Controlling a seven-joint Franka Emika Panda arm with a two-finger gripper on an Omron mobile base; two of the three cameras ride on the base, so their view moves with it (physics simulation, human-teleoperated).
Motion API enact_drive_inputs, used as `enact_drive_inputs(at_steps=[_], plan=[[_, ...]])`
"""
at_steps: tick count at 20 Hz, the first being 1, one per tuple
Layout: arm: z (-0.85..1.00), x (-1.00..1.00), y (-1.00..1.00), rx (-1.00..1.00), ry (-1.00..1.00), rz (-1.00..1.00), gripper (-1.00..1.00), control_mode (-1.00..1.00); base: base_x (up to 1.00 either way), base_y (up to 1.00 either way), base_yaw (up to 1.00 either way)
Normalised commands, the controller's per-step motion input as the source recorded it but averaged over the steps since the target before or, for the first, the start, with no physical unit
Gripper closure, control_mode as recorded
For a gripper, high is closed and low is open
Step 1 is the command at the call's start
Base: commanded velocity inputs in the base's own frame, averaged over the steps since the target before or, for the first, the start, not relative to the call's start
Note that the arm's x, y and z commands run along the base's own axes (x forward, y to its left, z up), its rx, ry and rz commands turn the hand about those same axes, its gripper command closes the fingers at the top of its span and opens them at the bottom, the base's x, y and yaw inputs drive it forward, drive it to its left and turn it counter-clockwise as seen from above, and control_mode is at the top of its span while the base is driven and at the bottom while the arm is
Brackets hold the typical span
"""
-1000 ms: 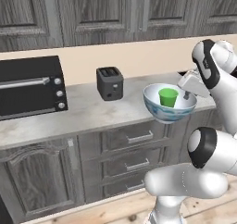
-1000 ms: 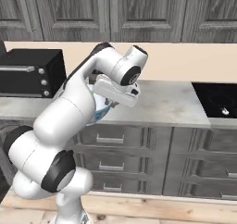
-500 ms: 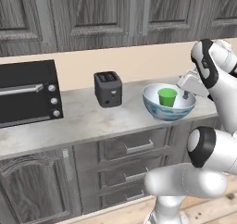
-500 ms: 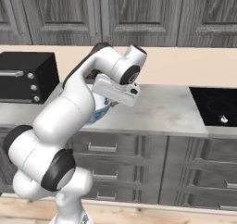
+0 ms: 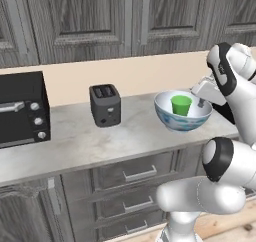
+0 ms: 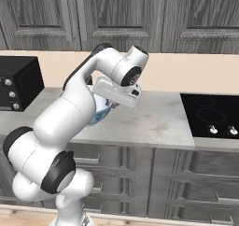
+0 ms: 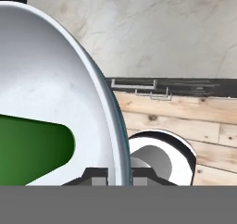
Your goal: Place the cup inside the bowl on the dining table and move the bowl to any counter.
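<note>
Upright, the cup stands mouth-up in the bowl, whose rim is pinched by the jaws.

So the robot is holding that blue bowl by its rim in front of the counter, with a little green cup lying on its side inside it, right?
Almost. The cup is not lying on its side: the left base view shows it standing upright inside the bowl. The rest holds: the gripper has its jaws shut on the bowl's rim, one inside and one outside, in front of the counter.

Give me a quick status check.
Fingers pinched on the bowl's rim. Cup upright inside the bowl, held in front of the counter. Toaster off to one side, apart.
</note>
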Motion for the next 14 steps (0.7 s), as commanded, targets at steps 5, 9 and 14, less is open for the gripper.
enact_drive_inputs(at_steps=[5, 9, 14], plan=[[0.00, 0.00, 0.00, 0.00, 0.00, 0.00, 1.00, 1.00, 0.06, -0.10, 0.02], [0.00, 0.00, 0.00, 0.00, 0.00, 0.00, 1.00, 1.00, 0.00, 0.00, 0.00], [0.00, 0.00, 0.00, 0.00, 0.00, 0.00, 1.00, 1.00, 0.00, 0.00, 0.00]])
